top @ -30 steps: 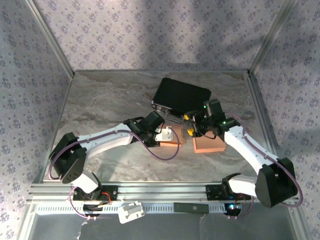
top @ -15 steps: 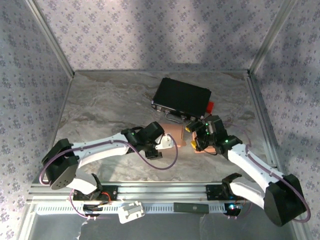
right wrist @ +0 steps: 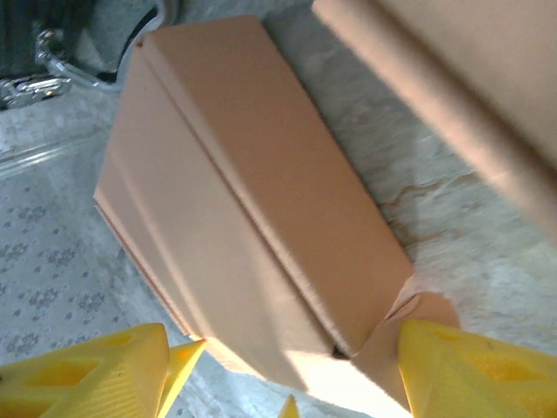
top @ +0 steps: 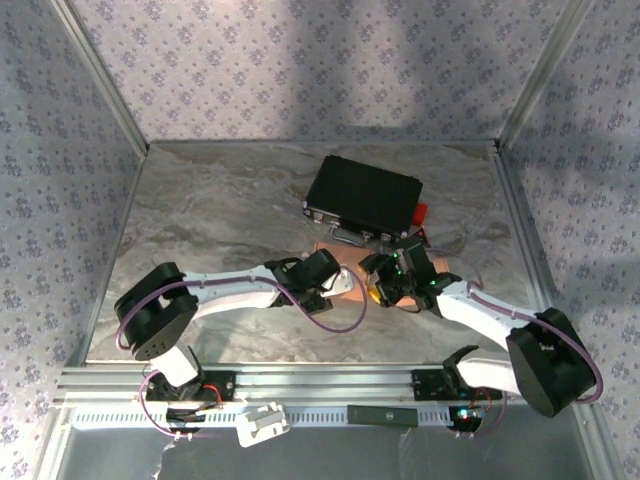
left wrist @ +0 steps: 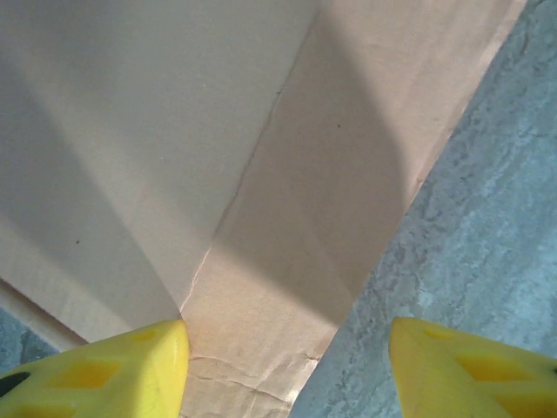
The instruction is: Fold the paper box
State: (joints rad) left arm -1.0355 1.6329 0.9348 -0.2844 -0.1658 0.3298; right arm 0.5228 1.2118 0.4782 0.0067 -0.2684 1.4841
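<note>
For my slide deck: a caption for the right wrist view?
Open right claw poised at a brown paper box lying on the marbled table.

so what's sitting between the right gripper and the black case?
The paper box. In the right wrist view its folded panels run from the open right gripper up toward the black case at top left.

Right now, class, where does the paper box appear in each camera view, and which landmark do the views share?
Top external: paper box at centre, just below the black case, partly covered.
Left wrist: paper box across the upper left, creased.
Right wrist: paper box at centre, lying diagonally.
Shared landmark: the marble table.
</note>
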